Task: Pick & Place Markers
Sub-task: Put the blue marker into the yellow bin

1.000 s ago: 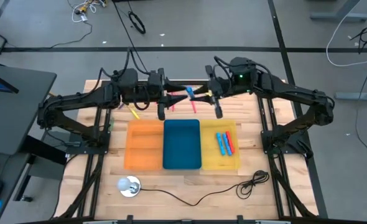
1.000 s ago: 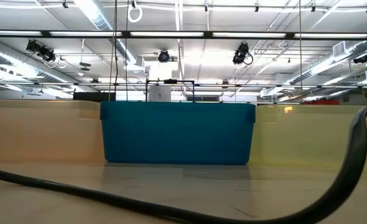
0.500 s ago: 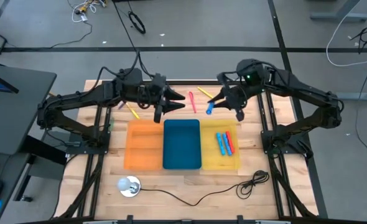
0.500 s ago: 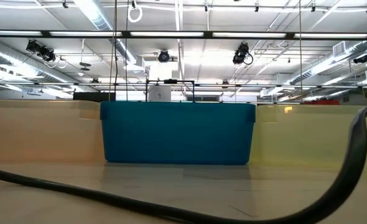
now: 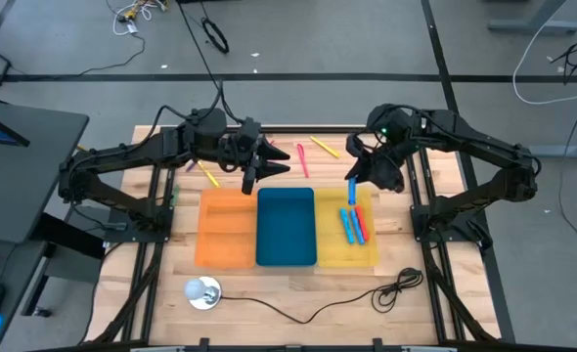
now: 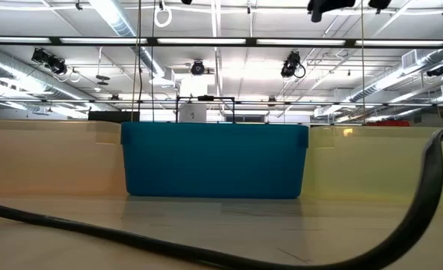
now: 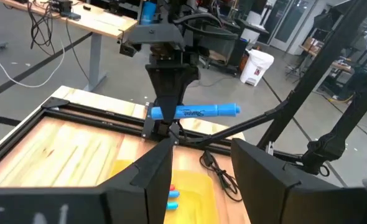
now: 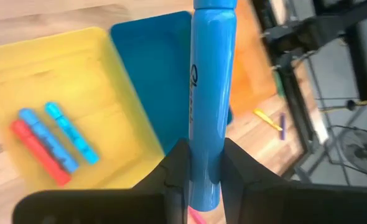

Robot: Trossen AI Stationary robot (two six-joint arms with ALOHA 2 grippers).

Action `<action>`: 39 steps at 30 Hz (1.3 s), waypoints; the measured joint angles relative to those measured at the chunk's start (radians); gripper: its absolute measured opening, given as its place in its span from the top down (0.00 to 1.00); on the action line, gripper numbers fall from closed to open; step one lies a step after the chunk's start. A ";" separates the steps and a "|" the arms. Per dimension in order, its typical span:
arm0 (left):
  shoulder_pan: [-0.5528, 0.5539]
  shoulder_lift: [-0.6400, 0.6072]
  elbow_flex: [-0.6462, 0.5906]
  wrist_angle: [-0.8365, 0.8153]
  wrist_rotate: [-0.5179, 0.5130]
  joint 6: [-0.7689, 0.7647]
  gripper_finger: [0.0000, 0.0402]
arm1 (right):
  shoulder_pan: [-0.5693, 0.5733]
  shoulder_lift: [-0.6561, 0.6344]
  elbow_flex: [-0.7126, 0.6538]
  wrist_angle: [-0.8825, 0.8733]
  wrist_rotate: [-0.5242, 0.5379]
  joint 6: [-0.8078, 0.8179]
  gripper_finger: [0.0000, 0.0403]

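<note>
Overhead, your right pincer [image 5: 352, 182] hangs above the flat yellow plastic tray's [image 5: 367, 256] far edge, clamped on a thin blue marker [image 5: 350, 190]. Three markers [image 5: 352, 225] already lie inside; a pink marker [image 5: 302, 159] and two yellow ones remain on the wooden counter [image 5: 269, 293], so you're partway through. Your left pincer [image 5: 281, 161] waits near the blue tray [image 5: 286, 227], fingers apart and empty. At table height, tray walls, a black cable and the tip of your right pincer show. Your left wrist camera sees the blue marker crosswise in the far pincer. Your right wrist camera shows it squeezed between the fingers [image 8: 174, 168].
</note>
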 joint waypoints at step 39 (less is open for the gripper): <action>0.000 0.000 -0.001 -0.017 0.034 0.007 0.57 | 0.116 0.072 -0.388 0.201 0.206 -0.215 0.88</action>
